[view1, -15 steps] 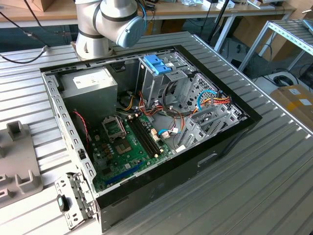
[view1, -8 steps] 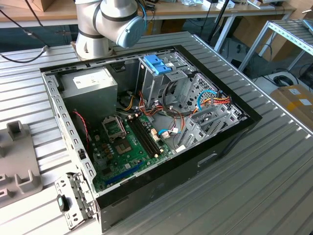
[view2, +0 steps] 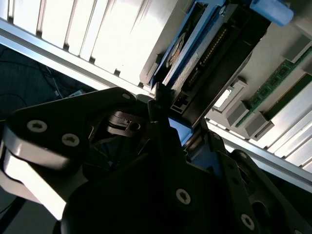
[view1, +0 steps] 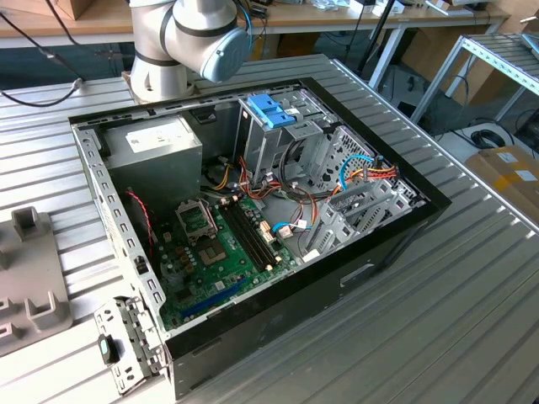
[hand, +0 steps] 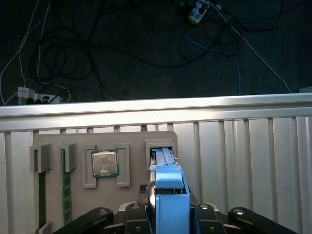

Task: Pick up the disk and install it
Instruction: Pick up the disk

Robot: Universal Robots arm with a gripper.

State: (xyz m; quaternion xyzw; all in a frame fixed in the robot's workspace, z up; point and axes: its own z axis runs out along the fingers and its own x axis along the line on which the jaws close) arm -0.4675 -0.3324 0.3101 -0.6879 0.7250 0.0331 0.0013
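Gripper (hand: 168, 210) straddled the disk (hand: 168, 185) in the grey tray (hand: 78, 141); whether it pinched was unclear. A square, straight lift seemed wise.

Ribbed aluminium tabletop (view1: 472, 278) is showing a dull, brushed silver finish in the exterior view. It is carrying a computer case (view1: 278, 320) with smooth black-painted outer walls and bare grey sheet metal inside. The robot arm (view1: 181, 34) is gleaming in smooth silver metal with a blue plastic cap. In the first wrist view, the disk (hand: 168, 195) is showing a smooth blue plastic edge against a matt grey plastic holder (hand: 131, 139). In the second wrist view, the claw (view2: 178, 124) is looking matt black, with bright metal screws.
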